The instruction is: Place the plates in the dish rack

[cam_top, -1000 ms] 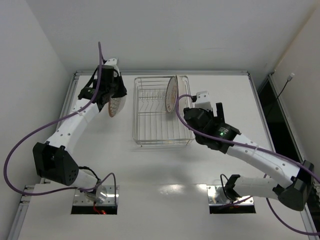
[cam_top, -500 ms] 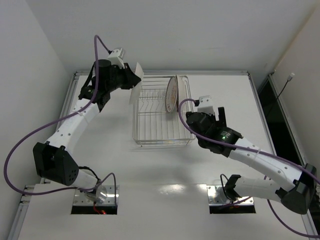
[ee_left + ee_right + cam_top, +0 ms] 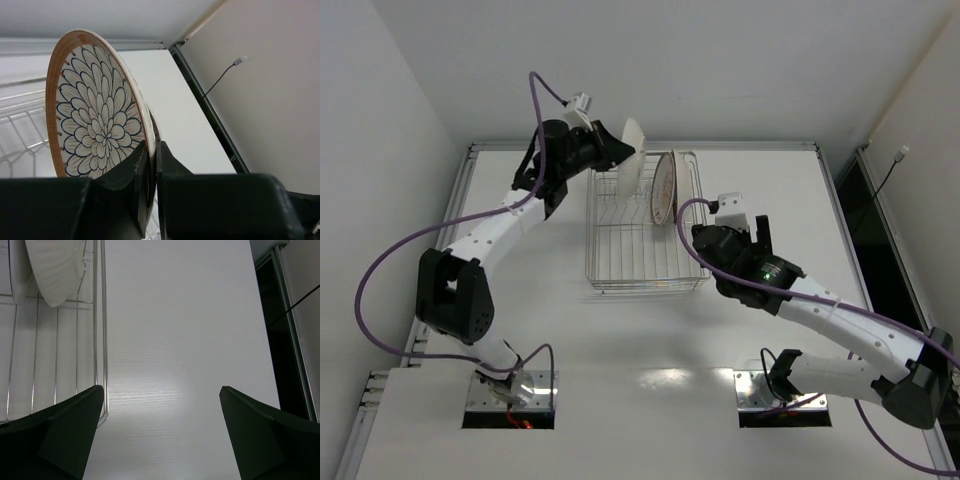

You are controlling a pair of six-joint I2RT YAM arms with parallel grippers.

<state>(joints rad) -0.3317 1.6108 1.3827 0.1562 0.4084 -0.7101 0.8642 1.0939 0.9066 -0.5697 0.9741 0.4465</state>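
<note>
1. Two claws are in view. The left claw [image 3: 151, 165] is pinching the rim of the held plate [image 3: 633, 160], with one finger on its patterned face and one on its back. The right claw [image 3: 161, 388] is spread wide with nothing between its fingers.
2. Three plates can be counted from above. The held plate stands on edge in the air over the far left part of the dish rack [image 3: 595, 240], its white underside toward the overhead camera. The left wrist view shows its face: an orange-brown rim around a dark petal pattern.
3. Two racked plates stand tilted on edge in the far right part of the rack, just beside the held one. Whether the held one touches them cannot be told.
4. One dish rack of silver wire sits on the white bench [image 3: 620, 340]. The right claw hovers near its right side.
</note>
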